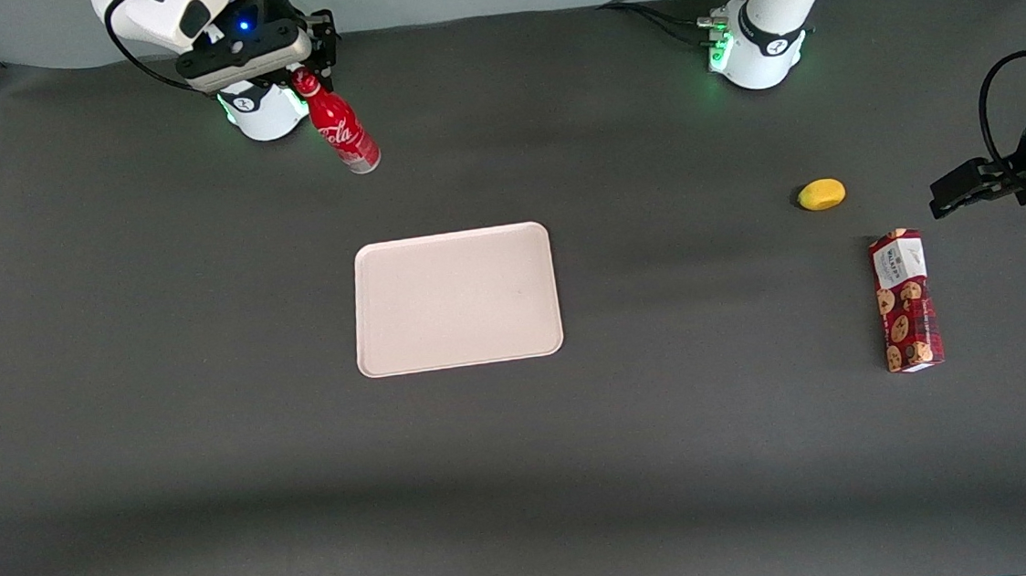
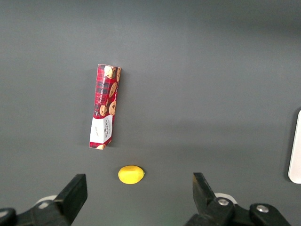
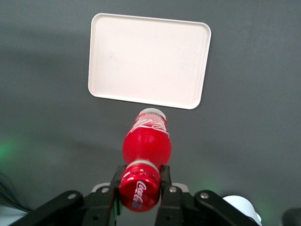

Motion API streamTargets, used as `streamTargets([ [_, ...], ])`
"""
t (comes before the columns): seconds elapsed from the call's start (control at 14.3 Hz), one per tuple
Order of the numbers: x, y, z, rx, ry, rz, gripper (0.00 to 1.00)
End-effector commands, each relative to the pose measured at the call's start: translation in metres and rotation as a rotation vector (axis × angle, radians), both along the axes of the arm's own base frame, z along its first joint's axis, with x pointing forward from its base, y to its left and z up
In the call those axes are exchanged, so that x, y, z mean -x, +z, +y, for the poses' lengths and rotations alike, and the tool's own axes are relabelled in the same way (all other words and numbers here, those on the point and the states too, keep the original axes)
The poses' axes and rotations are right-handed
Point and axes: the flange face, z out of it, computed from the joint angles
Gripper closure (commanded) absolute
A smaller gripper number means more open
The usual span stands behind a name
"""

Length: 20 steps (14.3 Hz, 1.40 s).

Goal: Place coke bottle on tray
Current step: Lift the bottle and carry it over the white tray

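My right gripper [image 1: 306,77] is shut on the red cap of the coke bottle [image 1: 341,130], close to the working arm's base and raised above the table. The slim red bottle hangs tilted, its silvery base lowest. In the right wrist view the gripper [image 3: 140,184] clamps the cap between both fingers, and the coke bottle [image 3: 146,142] points toward the tray [image 3: 148,60]. The pale pinkish-beige tray [image 1: 457,298] lies flat near the table's middle, nearer to the front camera than the bottle, with nothing on it.
A yellow lemon-like object [image 1: 821,194] and a red cookie box [image 1: 906,301] lie toward the parked arm's end of the table. The same cookie box [image 2: 104,106] and yellow object [image 2: 130,174] appear in the left wrist view.
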Motion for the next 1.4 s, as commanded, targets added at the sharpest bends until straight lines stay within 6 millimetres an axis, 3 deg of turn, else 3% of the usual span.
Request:
streamTargets([
  [0.0,-0.057,-0.011,0.002,0.048,0.013,0.007,1.0],
  [0.28,-0.144,-0.058,-0.017,0.01,-0.062,-0.031,1.0],
  [0.63,-0.205,-0.143,-0.017,0.021,-0.082,-0.071,1.0],
  [0.98,-0.226,-0.215,-0.025,0.049,-0.091,0.006,1.0],
  [1.19,-0.212,-0.257,-0.027,0.059,-0.088,0.009,1.0],
  [1.33,-0.207,-0.273,-0.032,0.062,-0.094,0.015,1.0],
])
